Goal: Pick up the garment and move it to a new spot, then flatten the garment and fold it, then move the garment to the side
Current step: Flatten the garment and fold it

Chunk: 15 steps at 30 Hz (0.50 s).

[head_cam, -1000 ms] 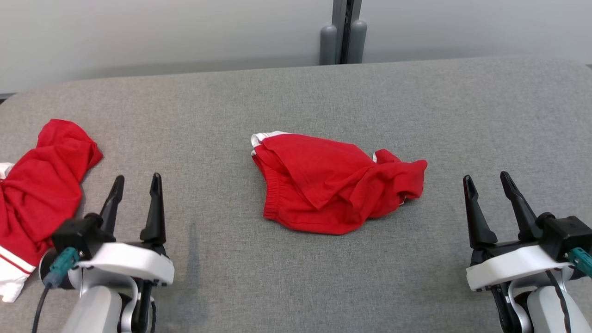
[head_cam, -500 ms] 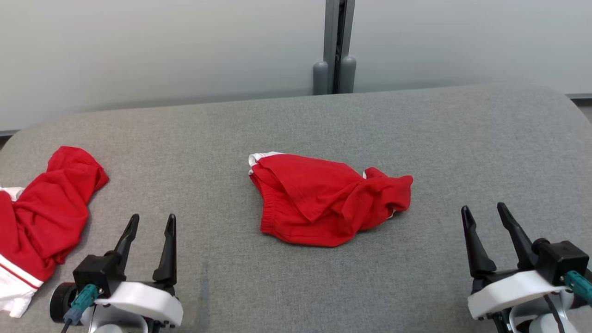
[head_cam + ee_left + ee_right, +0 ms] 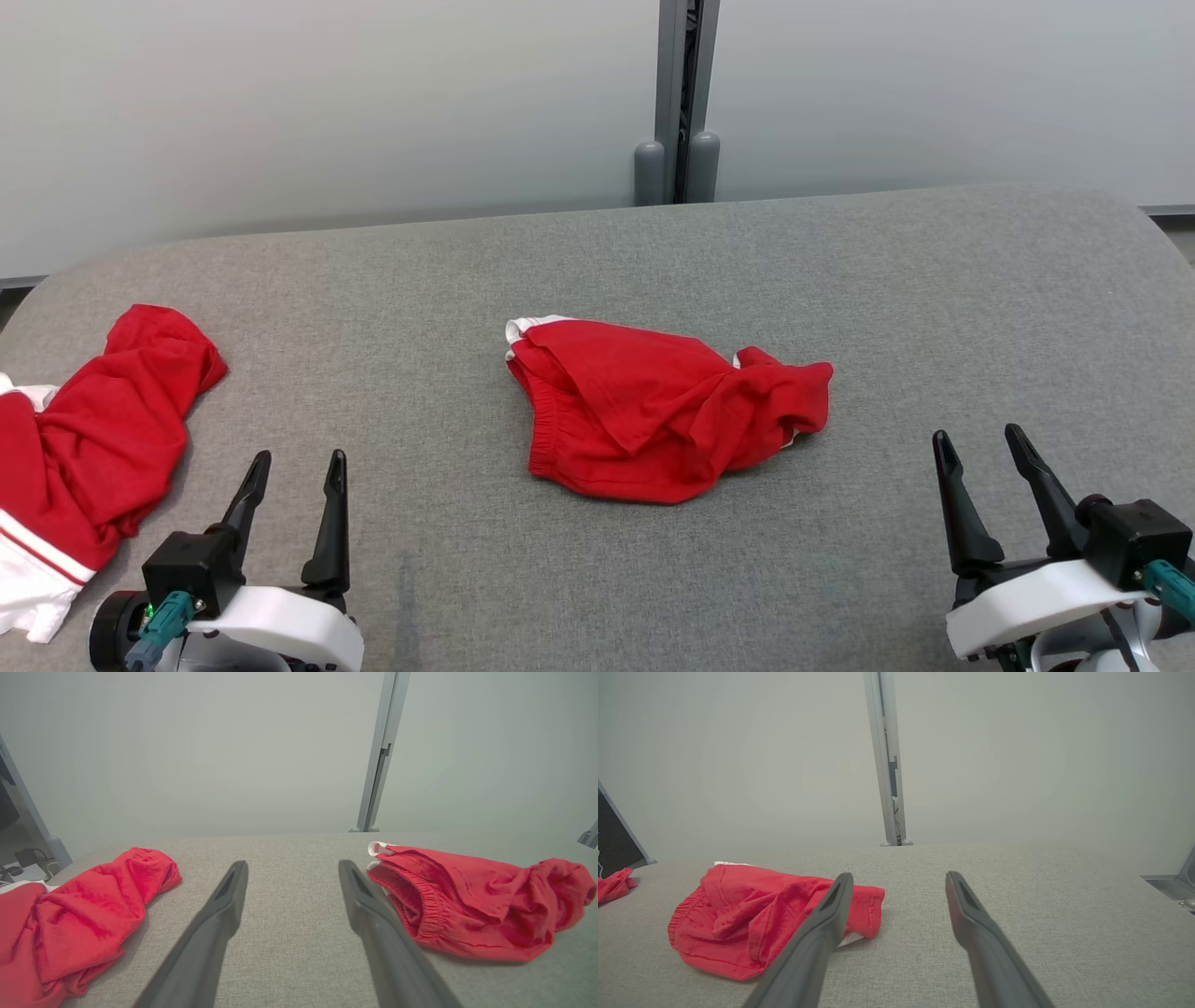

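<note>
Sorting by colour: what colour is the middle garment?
The garment is red with white trim, clearest in the head view.

- Table top point(image 3: 597, 271): grey woven cloth, showing a fine, slightly rough, matt weave.
- Garment point(image 3: 653, 420): soft red cloth, lying matt and creased. The waistband is showing gathered elastic, with white trim at the edge.
- Second garment point(image 3: 93, 439): matching matt red cloth with a white band.
- Left gripper point(image 3: 299, 457) and right gripper point(image 3: 976, 432): dark parts looking like matt plastic, white housings gleaming smooth.
- Post point(image 3: 677, 93): grey and smooth, looking like metal.
</note>
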### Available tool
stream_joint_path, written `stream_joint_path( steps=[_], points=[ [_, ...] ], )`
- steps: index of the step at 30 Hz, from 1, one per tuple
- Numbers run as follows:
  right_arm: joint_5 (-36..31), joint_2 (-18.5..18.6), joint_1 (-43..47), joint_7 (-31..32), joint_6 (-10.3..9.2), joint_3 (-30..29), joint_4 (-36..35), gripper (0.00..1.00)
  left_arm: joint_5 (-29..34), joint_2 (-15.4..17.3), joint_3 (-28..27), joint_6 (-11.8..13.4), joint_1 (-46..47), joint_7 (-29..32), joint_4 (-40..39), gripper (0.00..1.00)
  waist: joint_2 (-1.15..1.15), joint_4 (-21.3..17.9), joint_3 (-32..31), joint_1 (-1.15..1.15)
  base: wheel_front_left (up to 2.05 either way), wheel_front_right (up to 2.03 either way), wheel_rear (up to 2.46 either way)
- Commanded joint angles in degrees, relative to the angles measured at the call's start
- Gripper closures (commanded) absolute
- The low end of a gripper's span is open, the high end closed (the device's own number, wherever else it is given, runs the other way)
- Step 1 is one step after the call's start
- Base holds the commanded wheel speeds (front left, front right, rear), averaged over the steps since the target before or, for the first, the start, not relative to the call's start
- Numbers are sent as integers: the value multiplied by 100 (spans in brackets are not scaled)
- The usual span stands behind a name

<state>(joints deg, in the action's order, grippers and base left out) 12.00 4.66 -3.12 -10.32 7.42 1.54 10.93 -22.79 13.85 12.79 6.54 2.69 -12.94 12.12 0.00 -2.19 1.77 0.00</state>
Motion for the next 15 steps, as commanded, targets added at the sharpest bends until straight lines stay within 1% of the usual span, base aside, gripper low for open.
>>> stream_joint_path(
  steps=[1, 15],
  points=[
    [-40, 15, 10, 22, 13, -21, -28, 0, 29, 44, -7, 30, -17, 7, -16, 0, 0, 1, 9, 0, 0, 0, 0],
    [-20, -1, -18, 13, 13, -46, -29, 0, -16, 67, 47, 107, 37, 62, -39, 0, 0, 19, 75, 0, 0, 0, 0]
  ],
)
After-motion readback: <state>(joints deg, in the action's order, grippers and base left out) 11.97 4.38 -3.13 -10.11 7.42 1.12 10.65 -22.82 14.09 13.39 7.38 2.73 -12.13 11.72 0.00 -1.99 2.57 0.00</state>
